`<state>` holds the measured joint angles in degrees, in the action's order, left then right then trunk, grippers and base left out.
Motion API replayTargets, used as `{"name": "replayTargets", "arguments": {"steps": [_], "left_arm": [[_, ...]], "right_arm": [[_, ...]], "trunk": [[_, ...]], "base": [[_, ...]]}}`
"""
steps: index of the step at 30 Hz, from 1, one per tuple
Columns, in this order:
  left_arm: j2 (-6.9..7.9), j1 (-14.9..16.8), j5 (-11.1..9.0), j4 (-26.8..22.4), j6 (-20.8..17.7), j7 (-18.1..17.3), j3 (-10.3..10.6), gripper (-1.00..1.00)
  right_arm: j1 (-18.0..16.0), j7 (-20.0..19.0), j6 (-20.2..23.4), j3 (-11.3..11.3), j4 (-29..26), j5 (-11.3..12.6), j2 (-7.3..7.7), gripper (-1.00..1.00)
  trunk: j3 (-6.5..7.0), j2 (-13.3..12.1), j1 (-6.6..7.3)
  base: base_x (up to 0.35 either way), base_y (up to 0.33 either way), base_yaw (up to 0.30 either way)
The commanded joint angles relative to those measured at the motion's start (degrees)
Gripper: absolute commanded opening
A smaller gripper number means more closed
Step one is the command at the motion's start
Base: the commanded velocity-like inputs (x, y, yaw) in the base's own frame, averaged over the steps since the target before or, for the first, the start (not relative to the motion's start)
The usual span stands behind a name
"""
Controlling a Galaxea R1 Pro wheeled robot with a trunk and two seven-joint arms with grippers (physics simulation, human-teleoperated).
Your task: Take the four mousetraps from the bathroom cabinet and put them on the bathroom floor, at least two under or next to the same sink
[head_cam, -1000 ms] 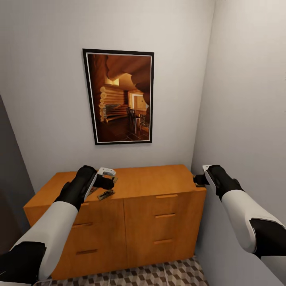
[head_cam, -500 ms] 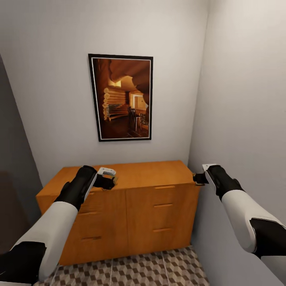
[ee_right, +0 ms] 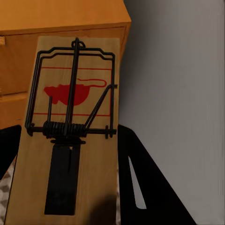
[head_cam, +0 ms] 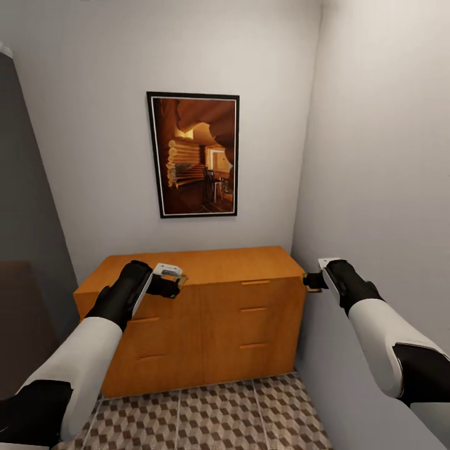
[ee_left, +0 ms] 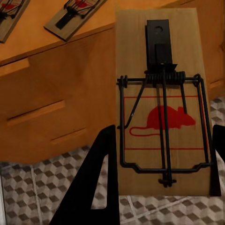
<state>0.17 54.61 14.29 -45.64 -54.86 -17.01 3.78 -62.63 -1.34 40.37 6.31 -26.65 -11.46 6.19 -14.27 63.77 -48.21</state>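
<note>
The orange-brown cabinet [head_cam: 206, 312] stands against the back wall ahead of me. My left gripper [head_cam: 177, 282] hovers in front of its top left edge, shut on a mousetrap [ee_left: 161, 108], a wooden board with black wire and a red mouse print. Two more mousetraps [ee_left: 75, 14] lie on the cabinet top [ee_left: 37, 40] beyond it. My right gripper [head_cam: 310, 281] is level with the cabinet's right corner, shut on another mousetrap [ee_right: 70, 122]. The cube-patterned bathroom floor [head_cam: 219, 412] lies below. The sink is out of view.
A framed picture [head_cam: 194, 153] of a log interior hangs above the cabinet. A grey wall [head_cam: 375, 187] runs close along my right arm. A dark panel [head_cam: 25, 250] rises at the left.
The camera has backed away from the cabinet, which now looks smaller and farther, with more tiled floor showing. Both grippers keep their mousetraps and hold the same pose.
</note>
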Motion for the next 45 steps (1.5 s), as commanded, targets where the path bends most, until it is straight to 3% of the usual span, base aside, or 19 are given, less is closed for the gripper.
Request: {"name": "replayTargets", "arguments": {"steps": [1, 33, 45], "left_arm": [[0.03, 0.0, 0.7, -0.1, -0.1, -0.5, 0.1, -1.0], [0.08, 0.0, 0.7, -0.1, -0.2, -0.5, 0.1, -1.0], [0.09, 0.0, 0.7, -0.1, -0.2, -0.5, 0.1, -1.0]], "right_arm": [[0.0, -0.2, 0.2, 0.3, -0.1, -0.1, -0.04, -1.0], [0.0, -0.2, 0.2, 0.3, 0.0, 0.3, -0.13, -1.0], [0.0, -0.3, 0.2, 0.3, 0.2, 0.4, -0.12, -1.0]], "trunk": [[-0.08, 0.1, 0.03], [-0.08, 0.1, 0.03], [-0.08, 0.1, 0.03]], "base": [[-0.295, 0.0, 0.0], [-0.334, 0.0, 0.002], [-0.336, 0.0, 0.221]]}}
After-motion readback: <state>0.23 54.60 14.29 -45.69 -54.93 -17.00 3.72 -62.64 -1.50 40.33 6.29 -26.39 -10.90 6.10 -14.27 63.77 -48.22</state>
